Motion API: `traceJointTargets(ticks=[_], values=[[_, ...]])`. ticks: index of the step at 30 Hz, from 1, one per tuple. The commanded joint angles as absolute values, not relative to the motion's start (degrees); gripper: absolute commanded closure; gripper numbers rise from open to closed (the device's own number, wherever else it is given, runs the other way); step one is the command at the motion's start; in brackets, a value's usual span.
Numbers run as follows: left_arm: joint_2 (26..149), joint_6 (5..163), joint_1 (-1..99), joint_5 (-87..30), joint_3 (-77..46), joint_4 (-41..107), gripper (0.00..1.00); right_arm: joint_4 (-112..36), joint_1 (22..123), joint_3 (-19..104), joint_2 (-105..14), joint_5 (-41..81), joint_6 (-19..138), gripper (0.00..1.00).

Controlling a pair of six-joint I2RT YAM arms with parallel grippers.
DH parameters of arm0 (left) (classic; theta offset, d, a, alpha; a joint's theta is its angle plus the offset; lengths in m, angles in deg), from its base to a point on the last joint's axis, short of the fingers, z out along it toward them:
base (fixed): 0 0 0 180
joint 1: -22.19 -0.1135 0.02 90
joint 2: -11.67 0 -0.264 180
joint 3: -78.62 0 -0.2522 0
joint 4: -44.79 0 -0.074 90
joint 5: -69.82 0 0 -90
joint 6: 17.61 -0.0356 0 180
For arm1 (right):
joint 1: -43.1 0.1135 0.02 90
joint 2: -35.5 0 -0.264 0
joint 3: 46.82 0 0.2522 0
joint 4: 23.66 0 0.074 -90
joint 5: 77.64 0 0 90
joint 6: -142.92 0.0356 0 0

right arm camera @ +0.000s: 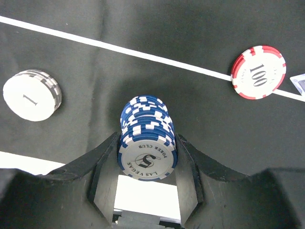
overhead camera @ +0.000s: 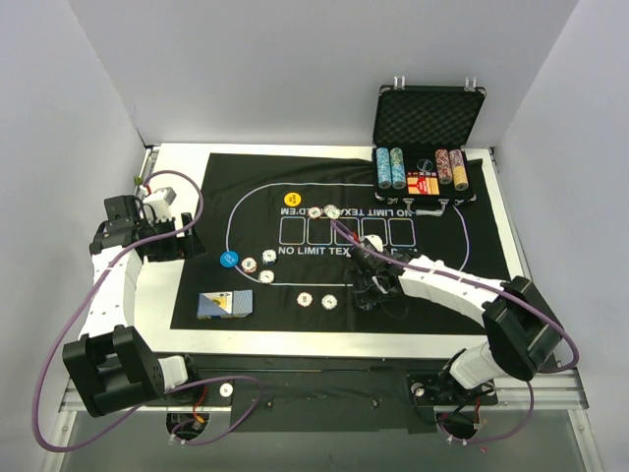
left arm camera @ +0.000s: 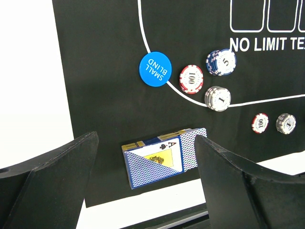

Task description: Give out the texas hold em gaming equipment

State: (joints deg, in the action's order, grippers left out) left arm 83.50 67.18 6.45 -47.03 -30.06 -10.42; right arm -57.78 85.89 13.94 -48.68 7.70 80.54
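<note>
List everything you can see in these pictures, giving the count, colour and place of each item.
table: one, white, under everything
mat: one, black, on table
case: one, black, open, far right; chip rows inside
yellow disc: one, mat's far side
blue disc: one, mat's left
card deck: one, blue-backed, mat's near left
chip piles: eight loose; red, blue, grey by blue disc; red, grey near edge; two by yellow disc; red under right arm
blue chip stack: one, in right gripper
left gripper: open, at table's left
right gripper: closed on blue chip stack
</note>
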Motion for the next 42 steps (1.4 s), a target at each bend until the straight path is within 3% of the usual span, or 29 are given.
traceJointTargets(ticks=[1, 10, 27, 42], values=[[82.3, 66.3, 6.1, -47.7, -28.4, -9.9, 0.07, -61.4, 86.0, 17.7, -44.7, 7.1, 80.8, 0.89], [82.8, 66.3, 6.2, -47.8, -28.3, -9.8, 0.07, -63.1, 85.6, 25.7, -46.3, 7.6, 78.9, 0.9], [84.2, 64.9, 6.1, -47.8, -26.5, -10.5, 0.07, -67.4, 76.7, 69.6, -87.4, 10.9, 76.6, 0.93], [86.4, 64.8, 6.2, -48.0, -25.3, -10.3, 0.07, -68.0, 72.5, 77.4, -95.4, 11.1, 77.8, 0.92]])
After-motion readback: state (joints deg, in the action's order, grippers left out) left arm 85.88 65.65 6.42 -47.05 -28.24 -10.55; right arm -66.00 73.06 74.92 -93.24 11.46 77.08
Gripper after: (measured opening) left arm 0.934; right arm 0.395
